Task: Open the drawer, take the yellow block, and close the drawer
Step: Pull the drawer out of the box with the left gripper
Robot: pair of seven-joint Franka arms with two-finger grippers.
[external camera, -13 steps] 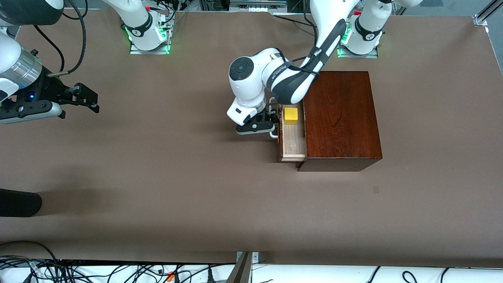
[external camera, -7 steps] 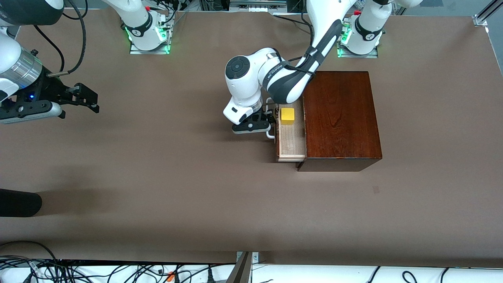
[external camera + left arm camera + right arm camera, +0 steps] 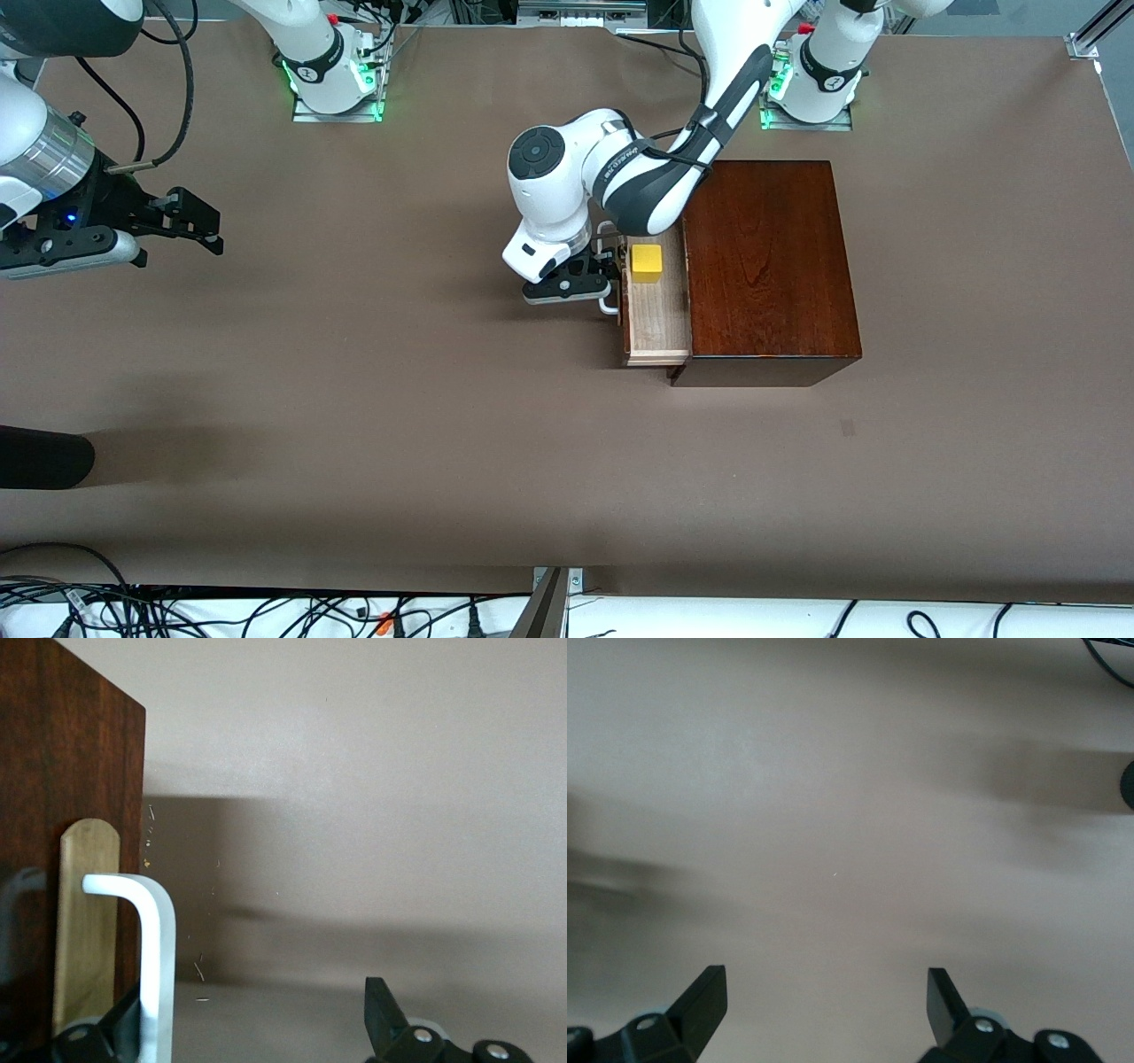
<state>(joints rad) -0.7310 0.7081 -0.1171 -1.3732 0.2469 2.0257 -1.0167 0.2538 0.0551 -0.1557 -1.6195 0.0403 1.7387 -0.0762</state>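
While right gripper (image 3: 190,217) waits open, left gripper (image 3: 605,270) (fingers spread) straddles drawer (image 3: 657,321) handle (image 3: 152,939).

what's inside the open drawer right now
A yellow block sits in the drawer, the rest of the visible tray bare. The part inside the wooden box and under the left arm is hidden.

Brown table cover (image 3: 354,425) is spread over whole work area. Tangled cables (image 3: 221,611) are seen along edge nearest front cam, approx. 7 o'clock. Dark rounded obj. (image 3: 40,456) pokes in at 8 o'clock; can't be identified. Small mark (image 3: 848,429) at 4 o'clock.
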